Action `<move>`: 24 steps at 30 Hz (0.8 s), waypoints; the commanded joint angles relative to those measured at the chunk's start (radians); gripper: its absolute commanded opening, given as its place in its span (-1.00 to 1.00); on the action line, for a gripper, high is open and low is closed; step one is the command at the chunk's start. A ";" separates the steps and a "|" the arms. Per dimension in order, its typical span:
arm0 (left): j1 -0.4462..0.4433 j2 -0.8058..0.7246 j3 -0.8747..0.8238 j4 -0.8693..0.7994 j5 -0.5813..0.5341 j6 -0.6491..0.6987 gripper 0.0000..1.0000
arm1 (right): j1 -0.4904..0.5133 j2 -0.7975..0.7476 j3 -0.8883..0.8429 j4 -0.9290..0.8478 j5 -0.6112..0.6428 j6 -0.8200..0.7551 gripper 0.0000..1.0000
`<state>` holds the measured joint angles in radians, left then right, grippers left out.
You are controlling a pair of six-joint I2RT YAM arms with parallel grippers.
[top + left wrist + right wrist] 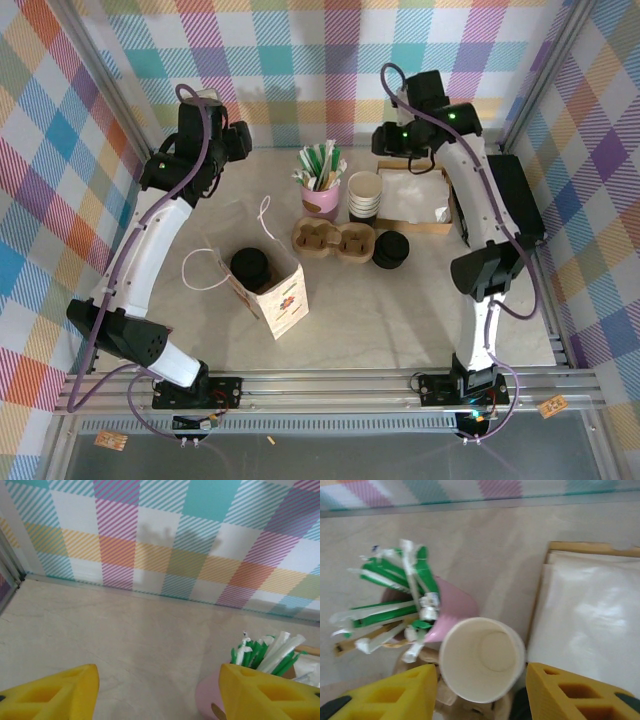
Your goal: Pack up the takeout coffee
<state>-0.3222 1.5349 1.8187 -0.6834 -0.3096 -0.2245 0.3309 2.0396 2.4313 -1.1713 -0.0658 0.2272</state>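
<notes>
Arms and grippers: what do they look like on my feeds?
Left arm and right arm: white links, black joints, a purple cable looped along each, green lights near the wrists. Left gripper and right gripper have chunky yellow fingers with recessed pockets.

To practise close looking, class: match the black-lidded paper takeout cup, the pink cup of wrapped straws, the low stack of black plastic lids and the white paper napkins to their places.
Things
1. black-lidded paper takeout cup
2. pink cup of green and white straws
3. low stack of round black plastic lids
4. white paper napkins

Places
A. in the wooden tray
B. inside the open paper bag
C. right of the brown cardboard cup carrier
D. left of the stack of lidless cream cups

Pairs: 1-B, 2-D, 3-C, 4-A
</notes>
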 commanded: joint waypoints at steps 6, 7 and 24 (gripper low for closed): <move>0.011 0.010 0.018 -0.047 0.075 -0.076 0.28 | 0.042 0.145 0.147 0.073 -0.117 0.021 0.08; 0.011 0.006 0.011 -0.044 0.075 -0.079 0.29 | 0.043 0.153 0.145 0.093 -0.117 0.027 0.10; 0.012 0.006 0.041 -0.079 0.089 -0.015 0.29 | 0.077 0.284 0.190 0.239 -0.115 -0.004 0.10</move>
<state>-0.3218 1.5379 1.8229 -0.7528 -0.2264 -0.2733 0.3912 2.3020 2.5900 -0.9718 -0.1627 0.2455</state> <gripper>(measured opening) 0.646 0.553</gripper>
